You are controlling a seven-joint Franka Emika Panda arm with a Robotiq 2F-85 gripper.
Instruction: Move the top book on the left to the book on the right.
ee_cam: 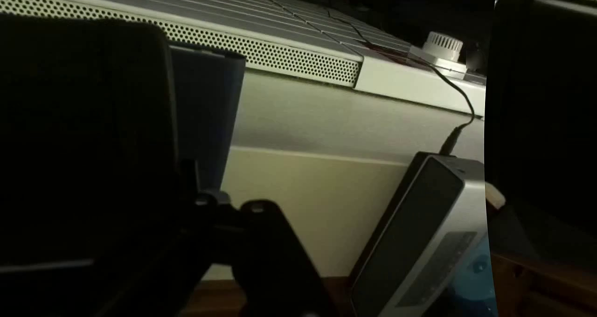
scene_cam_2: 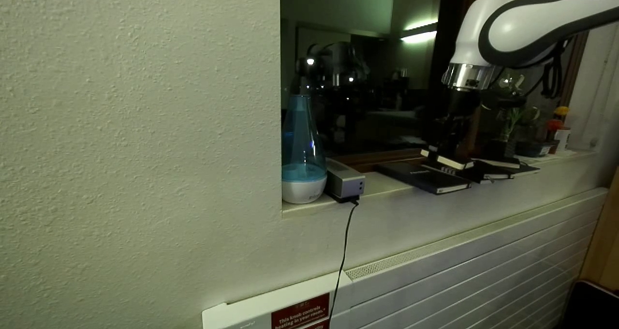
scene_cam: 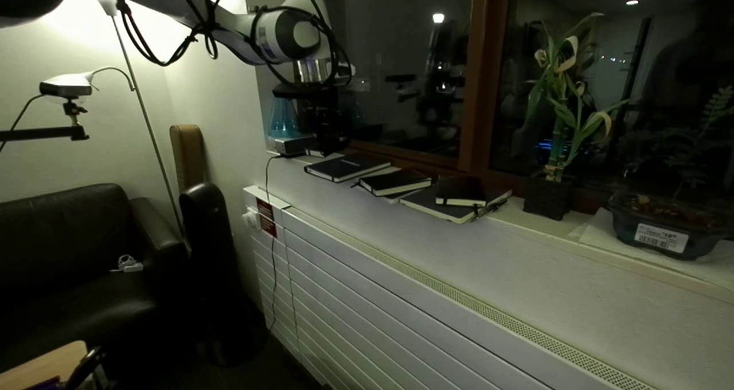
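1. In an exterior view, a blue vessel (scene_cam_2: 302, 169) and a silver box (scene_cam_2: 350, 181) (a black cord (scene_cam_2: 346, 237) trails down from it) stand side by side at the near end of the worktop (scene_cam_2: 379, 184). The claw (scene_cam_2: 446, 151) is closed on the small black book (scene_cam_2: 454, 162), holding it over a larger dark book (scene_cam_2: 420, 176) that lies flat. A rough wall (scene_cam_2: 140, 155) fills the left.
2. In an exterior view, a middle notebook (scene_cam: 395, 180) lies between the claw and a right-hand upper notebook (scene_cam: 460, 189), which rests on a right-hand lower book (scene_cam: 427, 202); past them stand a leafy plant (scene_cam: 559, 129) and a plastic tub (scene_cam: 665, 229). The small black book is at the claw's lower end, well apart from that pair. Below the worktop is a radiator (scene_cam: 367, 298); a dark sofa (scene_cam: 63, 252) stands in the corner.
3. In the wrist view, the silver box stands apart from the claw; the small black book's dark cover blocks much of the left (details there are too dim). A white knob (ee_cam: 443, 46) shows beyond.
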